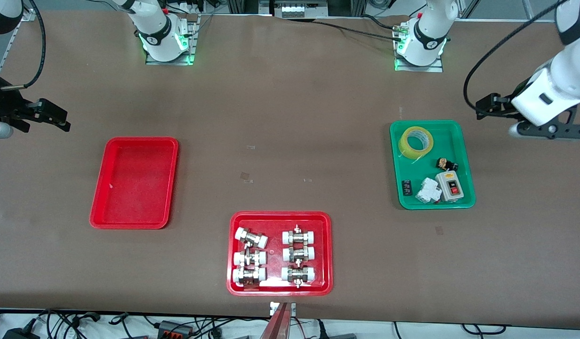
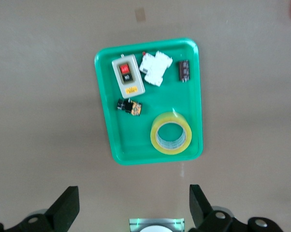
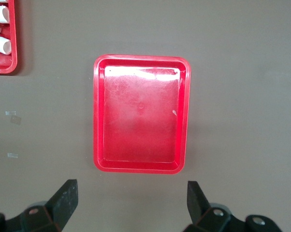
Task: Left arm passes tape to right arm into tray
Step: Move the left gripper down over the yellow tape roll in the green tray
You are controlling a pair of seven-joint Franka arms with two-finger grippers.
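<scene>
The tape (image 1: 415, 142) (image 2: 171, 133), a yellowish translucent roll, lies flat in the green tray (image 1: 463, 155) (image 2: 107, 130), at the tray's end nearest the robot bases. The plain red tray (image 1: 134, 182) (image 3: 140, 121) sits toward the right arm's end of the table with nothing in it. My left gripper (image 1: 483, 107) (image 2: 133, 193) hangs open in the air over bare table beside the green tray, holding nothing. Over bare table beside the red tray, my right gripper (image 1: 59, 117) (image 3: 131, 188) is likewise open with nothing between its fingers.
The green tray also holds a grey switch box (image 1: 449, 186), a white breaker (image 1: 429, 190) and small black parts. A second red tray (image 1: 279, 291) with several white-capped metal fittings (image 1: 297, 254) lies nearest the front camera, mid-table. Cables run along the table's edges.
</scene>
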